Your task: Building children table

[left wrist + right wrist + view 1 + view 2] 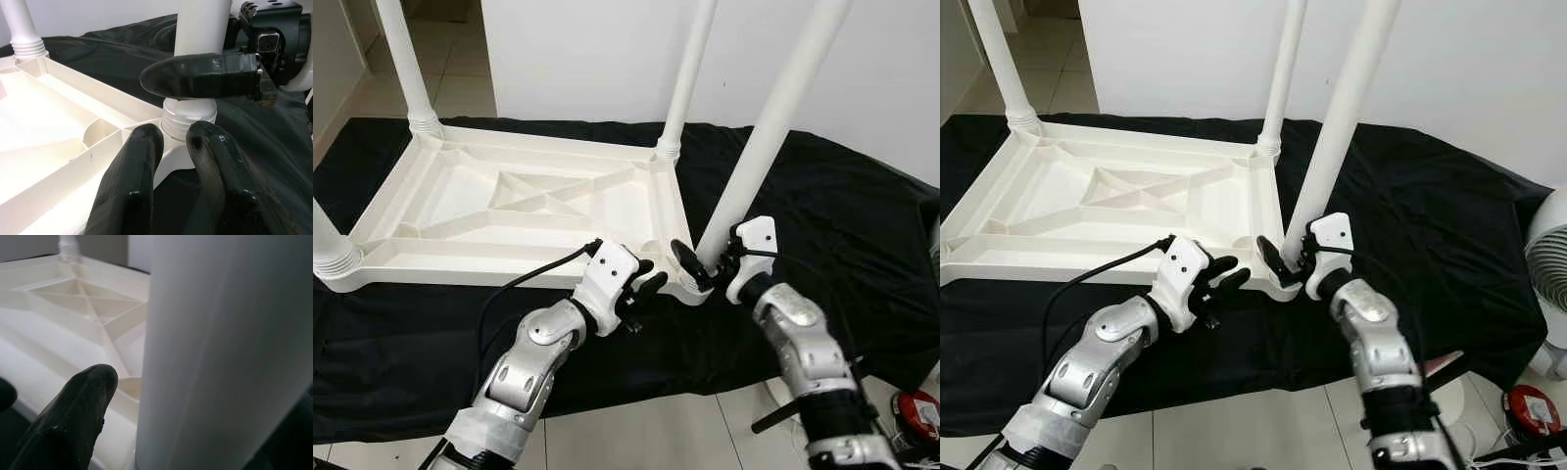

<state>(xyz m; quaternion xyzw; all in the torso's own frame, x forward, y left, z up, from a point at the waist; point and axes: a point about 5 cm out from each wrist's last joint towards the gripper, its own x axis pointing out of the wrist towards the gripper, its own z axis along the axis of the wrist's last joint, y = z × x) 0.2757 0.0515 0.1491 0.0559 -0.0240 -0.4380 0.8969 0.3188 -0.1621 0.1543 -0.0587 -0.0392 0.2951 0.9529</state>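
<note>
Two pincers (641, 287) (705, 262) meet four-legged tabletop (509, 206), no leg gripped yet.

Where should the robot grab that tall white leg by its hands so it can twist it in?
Low on the round white plastic leg, just above its ribbed threaded collar, coming from the near side. The smooth shaft there is narrow enough for two fingers to straddle, and the right claw already has a finger across it. The upturned white tabletop probably blocks lower grips.
</note>
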